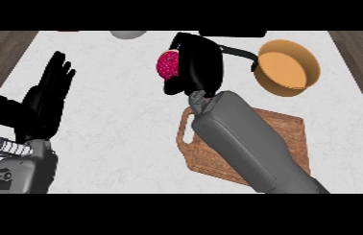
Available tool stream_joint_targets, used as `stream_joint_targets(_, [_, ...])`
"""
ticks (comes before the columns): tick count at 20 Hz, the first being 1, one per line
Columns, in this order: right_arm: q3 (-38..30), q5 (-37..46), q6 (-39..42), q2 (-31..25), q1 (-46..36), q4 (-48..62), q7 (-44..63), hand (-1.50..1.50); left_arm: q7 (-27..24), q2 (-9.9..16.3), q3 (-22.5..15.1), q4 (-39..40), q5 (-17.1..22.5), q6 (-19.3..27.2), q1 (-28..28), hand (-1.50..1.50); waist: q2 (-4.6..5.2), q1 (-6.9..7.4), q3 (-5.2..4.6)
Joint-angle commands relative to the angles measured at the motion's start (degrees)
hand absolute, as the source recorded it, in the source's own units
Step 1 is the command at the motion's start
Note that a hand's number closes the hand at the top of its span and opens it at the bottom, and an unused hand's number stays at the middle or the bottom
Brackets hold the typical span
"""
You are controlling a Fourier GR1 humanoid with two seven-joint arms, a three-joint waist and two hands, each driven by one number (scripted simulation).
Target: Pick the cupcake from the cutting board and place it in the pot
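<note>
While the pale marbled counter top (120,133) fills most of the head view, with strips of brown wood at its far left and right edges, the right grey forearm (248,143) crosses it on a slant from the lower right. Beneath that forearm lies the brown wooden cutting board with a handle slot (284,128), largely covered by the arm. At the left edge the left black hand (46,99) rests with fingers straight and upward, holding nothing, its grey forearm (28,167) showing below it. Above the board's far edge, the right black hand (199,64) is curled round the pink-topped cupcake (167,65), which shows at the hand's left side, lifted off the board and over bare counter. To the right of that hand sits the orange round pot with a dark handle (287,68), apart from the cupcake; its handle points toward the hand. Near the counter's far edge, a grey rounded object (127,34) is partly cut off, and a dark flat shape (234,33) lies beside it.
</note>
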Motion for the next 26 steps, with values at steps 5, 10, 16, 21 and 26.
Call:
stream_joint_targets(5, [-4.7, 12.9, -7.2, 0.1, -6.2, -2.9, 10.3, 1.5, -1.0, 0.0, 1.7, -0.6, 0.6, 0.0, 1.8, 0.0, 0.18, -1.62, 0.03])
stream_joint_targets(10, [-11.0, 13.5, -2.7, -5.3, -4.9, -5.8, 7.5, 1.5, -0.3, -0.5, 1.0, -2.5, -0.7, 0.9, 2.5, 0.0, 0.16, -1.76, 0.06])
stream_joint_targets(16, [-15.3, 10.6, -2.7, -8.9, 4.2, -13.6, 2.3, 1.5, -3.2, -0.3, 2.5, -1.5, 1.1, -1.9, 4.7, 0.0, 0.17, -1.99, 0.06])
stream_joint_targets(21, [-22.6, 5.7, -7.5, -11.6, 5.5, -5.6, -6.0, 1.5, 0.0, -1.2, 1.0, 0.2, -1.2, 0.3, 0.1, 0.0, 0.42, -1.72, 0.07])
stream_joint_targets(26, [-25.5, 6.0, -11.7, -15.0, 3.7, 4.5, -14.2, 1.5, 0.4, -0.9, 1.5, -3.5, -0.4, -0.6, 2.9, 0.0, 0.46, -0.93, 0.07])
